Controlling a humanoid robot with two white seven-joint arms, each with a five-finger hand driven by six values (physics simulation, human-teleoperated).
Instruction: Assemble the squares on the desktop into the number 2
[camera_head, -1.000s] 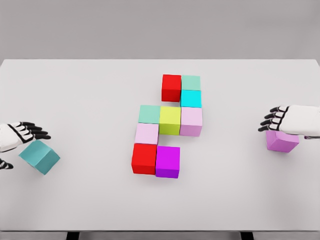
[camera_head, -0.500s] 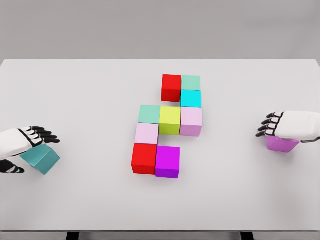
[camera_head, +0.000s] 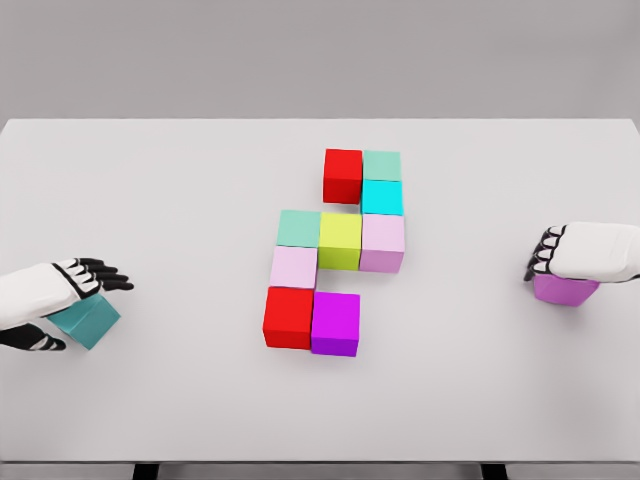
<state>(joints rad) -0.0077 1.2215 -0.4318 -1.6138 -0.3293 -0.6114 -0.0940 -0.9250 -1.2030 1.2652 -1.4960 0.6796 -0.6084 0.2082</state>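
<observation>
Several coloured cubes sit joined at the table's middle: a red cube (camera_head: 342, 175) and a mint cube (camera_head: 382, 165) on top, a cyan cube (camera_head: 382, 197) below them, then a row with a yellow-green cube (camera_head: 340, 240). At the bottom are a second red cube (camera_head: 288, 317) and a magenta cube (camera_head: 335, 322). A teal cube (camera_head: 92, 322) lies turned at the far left. My left hand (camera_head: 88, 308) reaches over it, fingers stretched, thumb on the near side. My right hand (camera_head: 548, 262) covers a violet cube (camera_head: 565, 290) at the far right, its fingers curled down the left face.
The white table (camera_head: 180, 190) spans the whole view; its front edge runs along the bottom and its far edge meets a grey wall. Wide bare stretches separate each outer cube from the middle group.
The left hand has slid rightward over the teal cube. The right hand's fingers have bent from stretched to curled down over the violet cube. No cube has moved.
</observation>
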